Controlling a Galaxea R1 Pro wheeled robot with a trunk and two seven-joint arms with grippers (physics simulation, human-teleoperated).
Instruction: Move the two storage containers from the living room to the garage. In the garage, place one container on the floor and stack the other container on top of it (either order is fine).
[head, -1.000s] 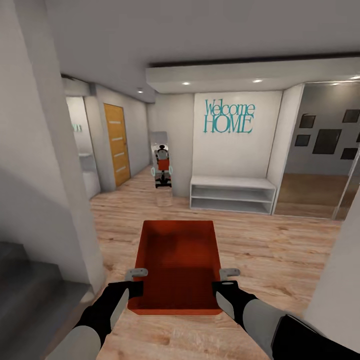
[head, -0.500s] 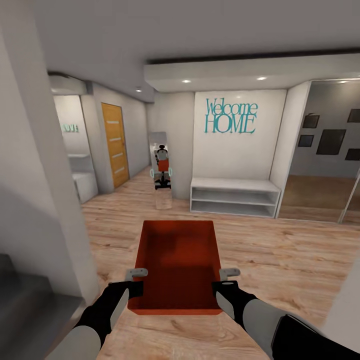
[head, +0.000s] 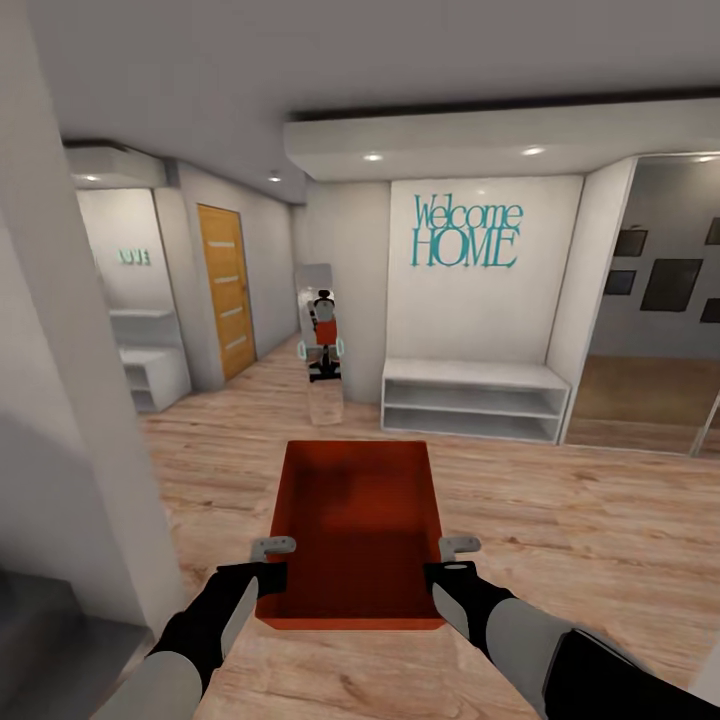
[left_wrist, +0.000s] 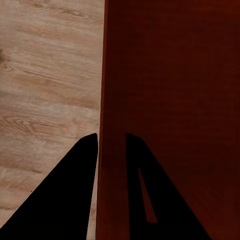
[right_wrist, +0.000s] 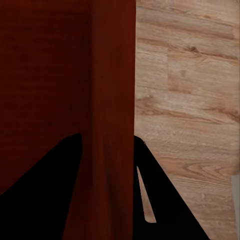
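Between left gripper (head: 272, 556) and right gripper (head: 452, 556), container (head: 357, 520)

One storage container (head: 355, 530): orange-red, rectangular, open-topped, empty. Level, long axis pointing toward the white shelf unit (head: 470, 398). Held above the wood plank flooring (head: 560, 520), well short of that unit.

Matt orange-red bin (head: 355, 530), plastic-looking, faintly ribbed walls. Light wood plank floor (head: 560, 530), grain visible, slight sheen. Warm wooden door (head: 226, 290) with pale strips. Smooth white shelf (head: 472, 399). Matt black pincer fingers (left_wrist: 75, 195).
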